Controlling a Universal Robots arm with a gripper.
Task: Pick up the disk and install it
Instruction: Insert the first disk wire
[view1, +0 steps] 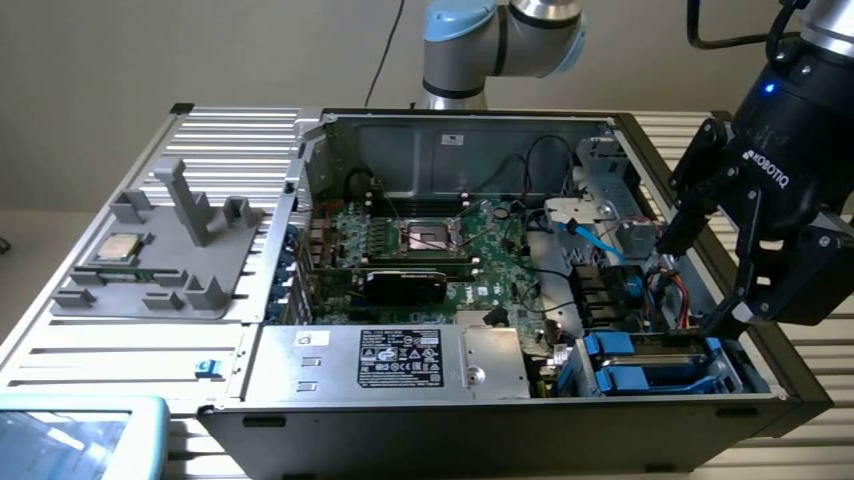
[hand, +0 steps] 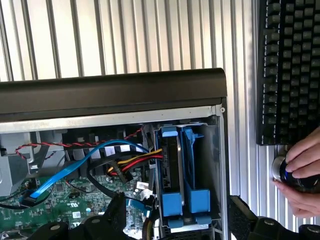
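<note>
Two blue-fronted drives stand side by side in the drive cage (hand: 218, 165) at the corner of the open computer case (view1: 534, 420). Their blue carrier tabs (hand: 199, 202) point up out of the cage, and in the exterior view they show as blue handles (view1: 610, 345). Which of the two is the disk I cannot tell. My gripper (hand: 179, 222) hovers directly over these drives, its black fingers (hand: 117, 215) spread wide on either side with nothing between them. In the exterior view the gripper (view1: 710, 268) hangs above the case at the exterior view's right, open.
Blue and red-yellow cables (hand: 125, 160) lie beside the cage above the green motherboard (view1: 441, 250). A grey fixture (view1: 160, 270) holding a processor chip (view1: 123, 247) sits at the exterior view's left. A keyboard (hand: 290, 70) and a person's hand (hand: 302, 172) on a knob lie outside the case.
</note>
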